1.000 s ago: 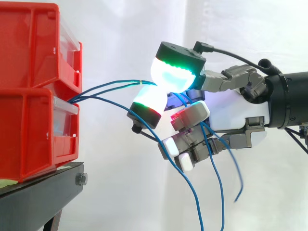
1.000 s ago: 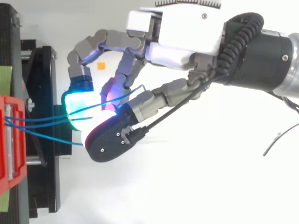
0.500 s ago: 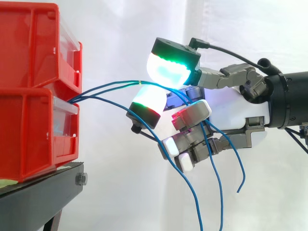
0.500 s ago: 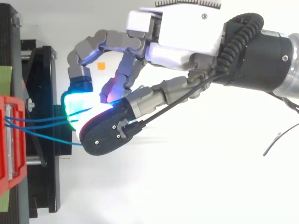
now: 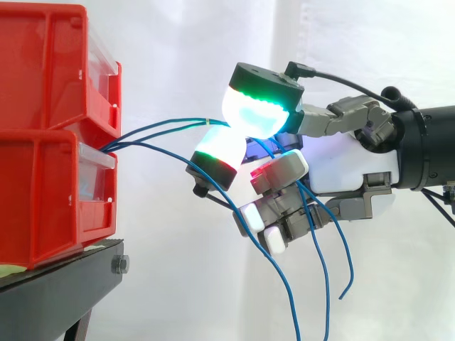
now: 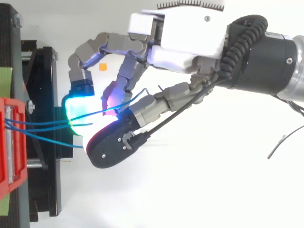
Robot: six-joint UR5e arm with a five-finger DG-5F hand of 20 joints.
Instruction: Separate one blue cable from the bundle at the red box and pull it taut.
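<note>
The blue cables (image 5: 153,129) come out of the gap between the two stacked red bins (image 5: 43,135) on the black stand (image 5: 64,277) and run away from them toward the hand (image 5: 341,167). Their long axis lies roughly level, left to right in the side view. They are thin and glossy, three strands as far as I can make out. The two upper ones rise in a shallow arc and close together at a small yellowish band (image 5: 207,121), just short of the fingertips (image 5: 259,106).

There the pair slips in between two glowing pads, a large one showing green and white above and a smaller one with a red edge below it. The pads press together on the strands, so the hand is closed in a pinch on them, with its other fingers curled in underneath.

The lowest strand (image 5: 165,153) stays apart from the pair. It slopes down across the front of the lower pad and drops toward the bottom of the side view.

Behind the pinch the loose ends hang slack past the curled fingers, bowed and pointing down. From above, the strands (image 6: 42,124) show as near-parallel lines from the bin's front to the cyan-lit pad — one loops on over the fingers.
</note>
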